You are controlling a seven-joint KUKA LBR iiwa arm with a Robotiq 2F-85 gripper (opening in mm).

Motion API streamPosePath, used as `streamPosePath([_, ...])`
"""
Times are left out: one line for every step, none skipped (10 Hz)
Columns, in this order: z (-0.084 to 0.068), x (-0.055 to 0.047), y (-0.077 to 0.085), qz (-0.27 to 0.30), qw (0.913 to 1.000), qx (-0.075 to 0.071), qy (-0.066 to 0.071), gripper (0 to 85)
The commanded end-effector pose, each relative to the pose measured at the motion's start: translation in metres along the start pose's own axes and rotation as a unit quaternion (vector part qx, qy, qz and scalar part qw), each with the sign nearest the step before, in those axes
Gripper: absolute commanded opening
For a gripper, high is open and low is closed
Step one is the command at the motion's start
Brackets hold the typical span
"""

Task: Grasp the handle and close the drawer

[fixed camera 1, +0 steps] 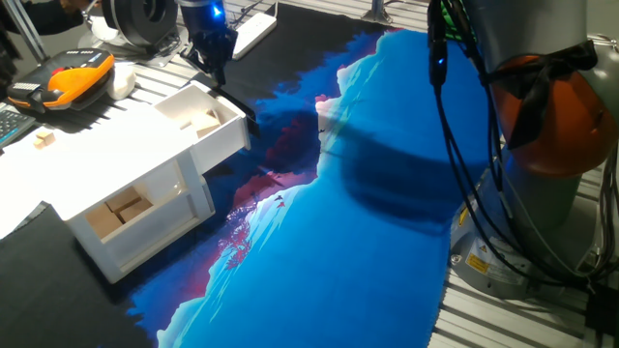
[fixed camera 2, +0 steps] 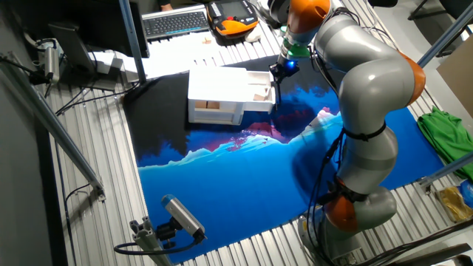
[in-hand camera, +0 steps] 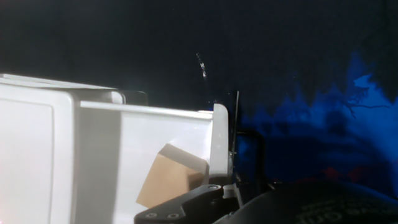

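Note:
The white drawer (fixed camera 1: 208, 121) stands pulled out of the white cabinet (fixed camera 1: 106, 184), with wooden blocks inside. Its black handle (fixed camera 1: 240, 106) runs along the front panel. My gripper (fixed camera 1: 218, 75) points down at the far end of that panel, right by the handle. Whether it touches or holds the handle cannot be told. In the other fixed view the gripper (fixed camera 2: 279, 74) hangs over the drawer (fixed camera 2: 257, 90) front. The hand view shows the drawer (in-hand camera: 155, 137) interior, a wooden block (in-hand camera: 171, 177), the handle (in-hand camera: 249, 155) behind the front panel, and one finger (in-hand camera: 183, 208) at the bottom.
A blue and black cloth (fixed camera 1: 387, 213) covers the table. The cabinet has a lower open compartment with a wooden block (fixed camera 1: 124, 208). An orange pendant (fixed camera 1: 73, 77) and a keyboard (fixed camera 2: 177, 21) lie behind. The arm's base (fixed camera 2: 355, 207) stands at the table's edge.

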State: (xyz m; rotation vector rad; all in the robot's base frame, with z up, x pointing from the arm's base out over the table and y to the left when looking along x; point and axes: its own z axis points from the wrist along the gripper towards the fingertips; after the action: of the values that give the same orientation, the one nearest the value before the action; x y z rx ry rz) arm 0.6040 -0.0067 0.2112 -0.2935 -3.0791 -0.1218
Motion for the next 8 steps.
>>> streamPosePath([0.0,0.0,0.0,0.001,1.0,0.0,0.0,17.0])
streamPosePath([0.0,0.0,0.0,-0.001,1.0,0.0,0.0,17.0])
streamPosePath([0.001,0.004,-0.002,-0.003,1.0,0.002,0.001,17.0])
streamPosePath([0.003,0.011,-0.005,-0.006,1.0,0.0,-0.003,17.0])
streamPosePath([0.004,0.014,-0.006,-0.009,1.0,-0.001,-0.004,17.0])
streamPosePath([0.005,0.015,-0.007,-0.01,0.9999,-0.001,-0.005,17.0])
streamPosePath([0.006,0.016,-0.007,-0.012,0.9999,0.004,-0.005,17.0])
streamPosePath([0.007,0.018,-0.008,-0.013,0.9999,0.007,-0.005,17.0])
